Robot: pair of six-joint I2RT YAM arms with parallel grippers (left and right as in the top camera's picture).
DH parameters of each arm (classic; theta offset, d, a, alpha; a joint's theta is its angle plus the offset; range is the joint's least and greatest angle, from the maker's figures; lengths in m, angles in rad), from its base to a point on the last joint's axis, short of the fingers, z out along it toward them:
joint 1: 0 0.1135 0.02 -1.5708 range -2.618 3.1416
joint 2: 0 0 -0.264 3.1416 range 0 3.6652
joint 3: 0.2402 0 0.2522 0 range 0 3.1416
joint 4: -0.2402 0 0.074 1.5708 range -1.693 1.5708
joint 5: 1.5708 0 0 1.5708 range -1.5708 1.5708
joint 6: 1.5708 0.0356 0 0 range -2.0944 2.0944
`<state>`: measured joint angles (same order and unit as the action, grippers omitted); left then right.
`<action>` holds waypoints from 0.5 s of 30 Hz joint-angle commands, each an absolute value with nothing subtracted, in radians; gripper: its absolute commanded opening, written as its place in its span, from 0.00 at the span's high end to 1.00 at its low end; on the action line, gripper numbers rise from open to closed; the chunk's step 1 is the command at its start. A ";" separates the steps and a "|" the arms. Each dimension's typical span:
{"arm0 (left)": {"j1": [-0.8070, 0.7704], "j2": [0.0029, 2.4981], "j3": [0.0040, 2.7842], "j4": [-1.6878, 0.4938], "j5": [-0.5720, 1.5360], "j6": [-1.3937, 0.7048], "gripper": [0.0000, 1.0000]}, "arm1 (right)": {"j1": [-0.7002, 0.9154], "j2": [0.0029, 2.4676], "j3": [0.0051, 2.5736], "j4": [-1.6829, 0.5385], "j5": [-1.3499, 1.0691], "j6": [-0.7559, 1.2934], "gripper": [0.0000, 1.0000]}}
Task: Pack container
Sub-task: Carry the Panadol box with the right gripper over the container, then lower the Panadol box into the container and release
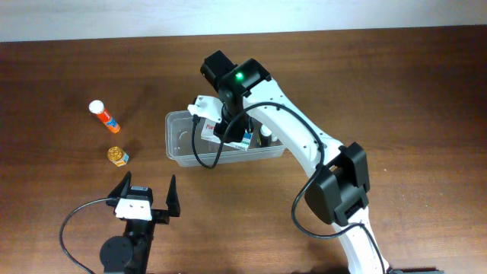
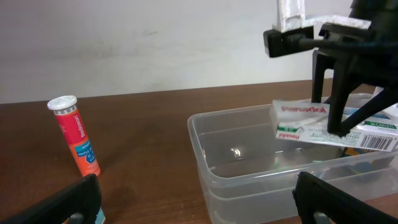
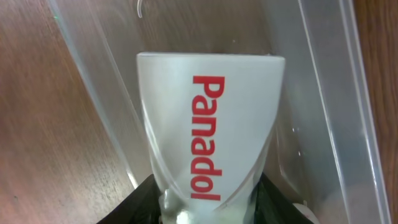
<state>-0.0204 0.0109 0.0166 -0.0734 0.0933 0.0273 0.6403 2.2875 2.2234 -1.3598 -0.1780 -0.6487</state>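
Observation:
The clear plastic container sits mid-table; it also shows in the left wrist view and the right wrist view. My right gripper is shut on a white Panadol box and holds it over the container's inside; the box shows in the left wrist view too. A small bottle stands inside the container at its right end. My left gripper is open and empty near the front edge, its fingers facing the container.
An orange tube with a white cap stands at the left, also in the left wrist view. A small gold-capped jar sits below it. The right arm's links reach across the table's right half.

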 commanded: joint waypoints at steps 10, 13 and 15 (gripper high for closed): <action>-0.024 0.006 0.009 -0.072 0.086 0.042 0.01 | 0.635 2.309 2.222 -1.344 -0.142 -0.783 0.53; -0.024 0.006 0.009 -0.072 0.086 0.042 0.01 | 0.627 2.311 2.222 -1.337 -0.142 -0.790 0.48; -0.024 0.006 0.009 -0.072 0.086 0.042 0.01 | 0.619 2.311 2.222 -1.337 -0.142 -0.797 0.48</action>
<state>-0.0204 0.0109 0.0166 -0.0734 0.0933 0.0273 0.6342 2.2940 2.2234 -1.3380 -0.1474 -0.7643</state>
